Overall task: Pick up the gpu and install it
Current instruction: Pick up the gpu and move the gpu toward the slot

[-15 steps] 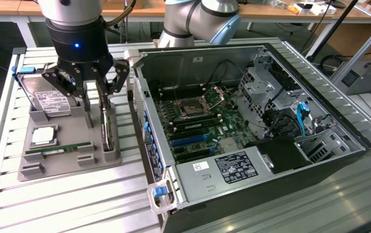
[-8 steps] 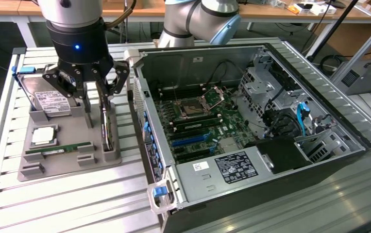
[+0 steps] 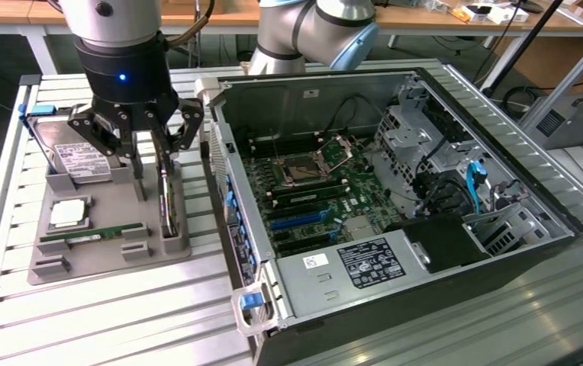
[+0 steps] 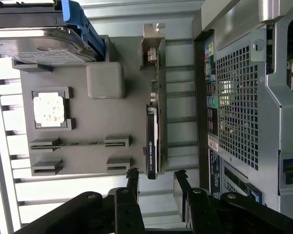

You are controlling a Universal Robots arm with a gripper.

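Observation:
The gpu (image 3: 172, 207) is a thin dark card standing on edge in a slot at the grey holder tray's (image 3: 108, 263) side nearest the computer. The wrist view looks down on the gpu (image 4: 154, 117), with its silver bracket at the far end. My gripper (image 3: 151, 181) hangs just above the tray, over the card. Its gripper (image 4: 156, 181) jaws are open, with one black finger (image 4: 133, 179) on each side of the card's line. Nothing is between them and they do not touch the card.
The tray also holds a hard drive (image 3: 78, 156), a square CPU (image 3: 69, 213) and a green RAM stick (image 3: 93, 236). The open computer case (image 3: 536, 191) lies at the exterior view's right, its motherboard (image 3: 312, 198) exposed with blue slots. The case's rear wall (image 4: 239, 107) stands close beside the gpu.

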